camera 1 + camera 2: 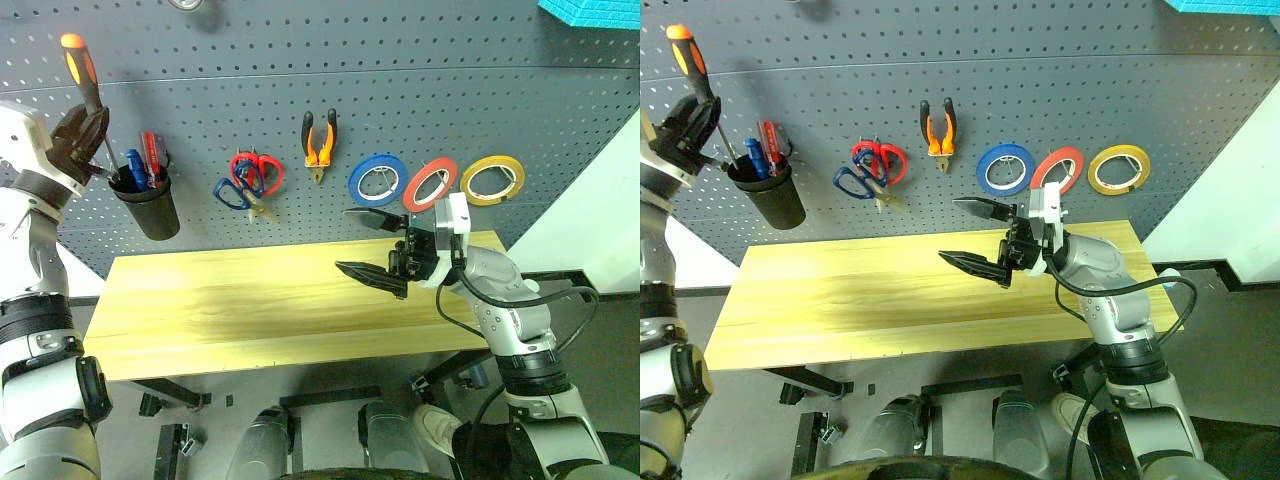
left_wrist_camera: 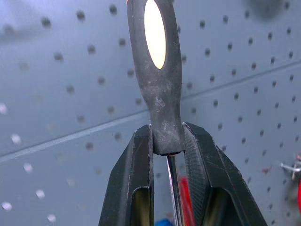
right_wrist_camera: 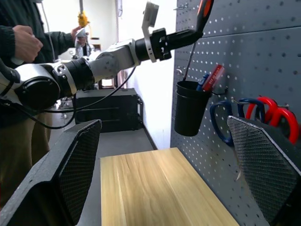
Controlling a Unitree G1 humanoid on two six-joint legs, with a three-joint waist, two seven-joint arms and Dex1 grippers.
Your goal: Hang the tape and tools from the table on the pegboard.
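Above black cup (image 1: 146, 205): left hand (image 1: 82, 140) gripping screwdriver (image 1: 84, 72).

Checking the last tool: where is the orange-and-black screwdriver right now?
The screwdriver is in the shut left gripper, handle up, on the left against the pegboard, its shaft slanting down toward the black cup.

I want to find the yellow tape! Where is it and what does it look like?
Look at the dark grey pegboard behind the wooden table. Three tape rolls hang in a row on its right side. The yellow tape is farthest right, beside the red roll, which follows the blue roll.
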